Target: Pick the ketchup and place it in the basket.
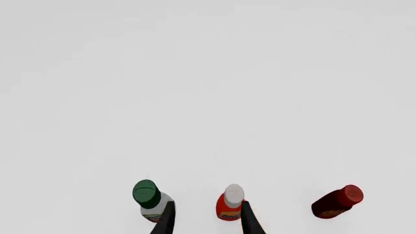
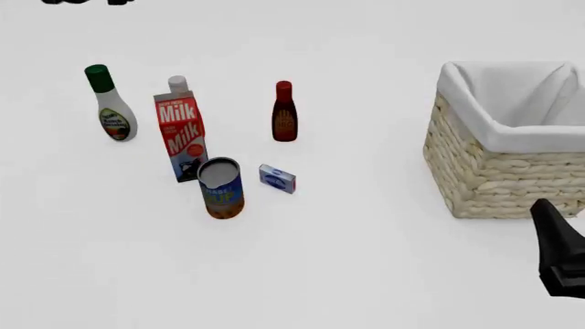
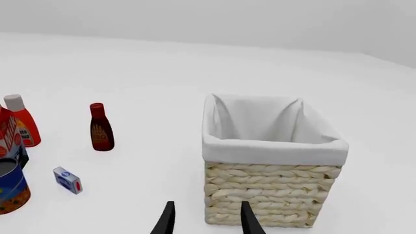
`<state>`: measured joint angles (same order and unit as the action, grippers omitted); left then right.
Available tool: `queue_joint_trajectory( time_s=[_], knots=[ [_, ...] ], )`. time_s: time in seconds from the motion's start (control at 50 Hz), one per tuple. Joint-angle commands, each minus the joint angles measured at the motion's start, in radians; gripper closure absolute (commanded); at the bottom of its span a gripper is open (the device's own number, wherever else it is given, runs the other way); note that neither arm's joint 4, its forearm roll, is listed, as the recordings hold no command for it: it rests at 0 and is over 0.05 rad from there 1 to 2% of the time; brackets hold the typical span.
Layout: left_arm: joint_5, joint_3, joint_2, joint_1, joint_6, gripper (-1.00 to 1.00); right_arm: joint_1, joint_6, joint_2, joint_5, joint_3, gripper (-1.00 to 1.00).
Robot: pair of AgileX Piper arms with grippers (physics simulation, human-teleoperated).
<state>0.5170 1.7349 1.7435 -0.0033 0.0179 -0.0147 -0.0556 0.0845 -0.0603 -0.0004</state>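
Left gripper (image 1: 206, 225) hangs open and empty high up and still away from the ketchup (image 1: 229, 204), whose white cap sits well beyond its fingertips, so grasping, carrying and dropping into the basket (image 2: 494, 175) all remain.

A simulated test scene: a bare, featureless white worktop (image 2: 366, 274) with groceries and a wicker basket (image 2: 498, 178).

"Milk" twice on red carton (image 2: 180, 133)
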Motion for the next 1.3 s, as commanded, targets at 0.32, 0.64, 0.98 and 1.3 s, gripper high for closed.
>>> queue_joint_trajectory(
  time_s=[0.32,0.64,0.98,1.3],
  knots=[
    [0.022,0.077,0.143,-0.032,-0.02,-1.0,0.001,0.002,0.035,-0.028,0.0,-1.0],
    [-0.015,0.046,0.178,-0.044,-0.007,-1.0,0.002,0.006,0.04,-0.034,0.0,-1.0],
    [-0.032,0.051,0.23,-0.055,0.003,-1.0,0.0,0.016,0.055,-0.044,0.0,-1.0],
    [-0.048,0.046,0.264,-0.065,0.003,-1.0,-0.002,0.02,0.08,-0.066,0.0,-1.0]
  ],
)
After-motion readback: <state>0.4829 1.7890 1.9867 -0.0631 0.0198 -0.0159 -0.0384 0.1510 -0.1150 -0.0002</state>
